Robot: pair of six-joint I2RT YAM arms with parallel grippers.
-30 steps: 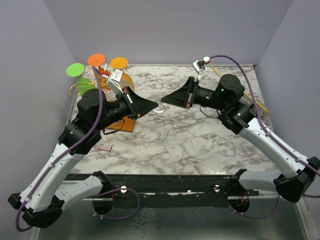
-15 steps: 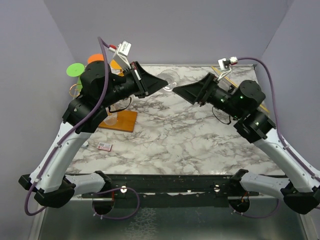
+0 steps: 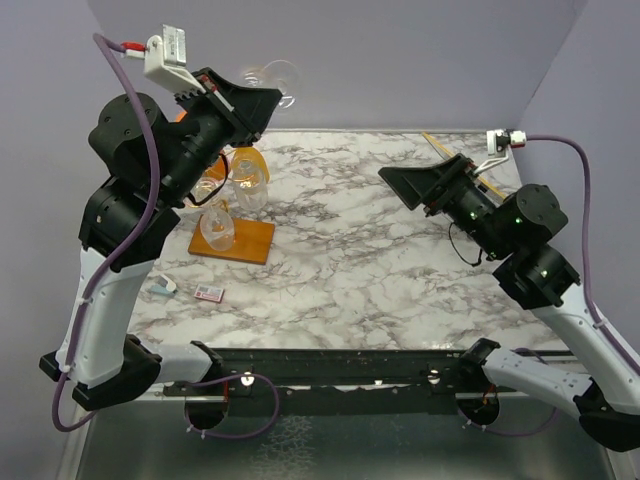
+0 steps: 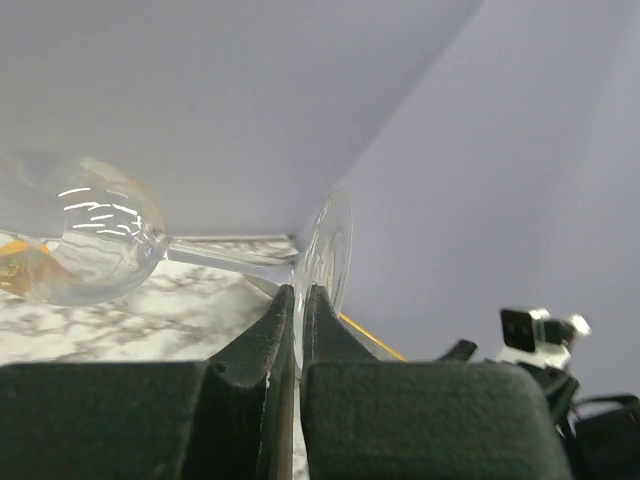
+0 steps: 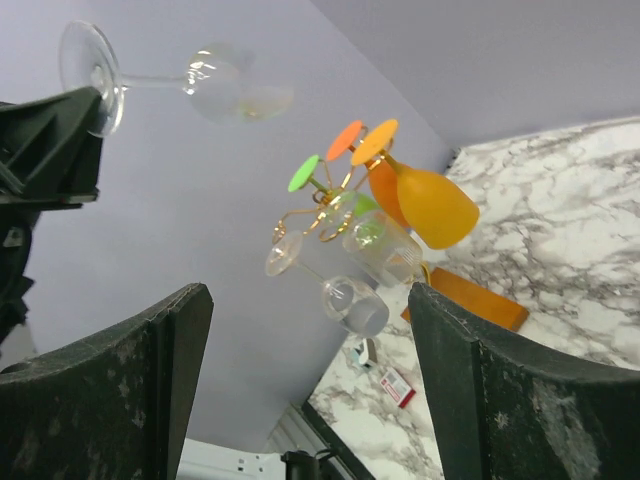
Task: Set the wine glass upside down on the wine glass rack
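Wine glass (image 4: 95,245) lies horizontal, foot pinched in left gripper (image 4: 297,300), bowl outward; right gripper (image 3: 392,180) gapes.

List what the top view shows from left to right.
Card → wine glass, held aloft → right fingers, open. Left out: rack, which overlaps card and glass.

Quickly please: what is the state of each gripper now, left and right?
Left gripper: closed on the foot of the clear wine glass.
Right gripper: open, holding nothing.
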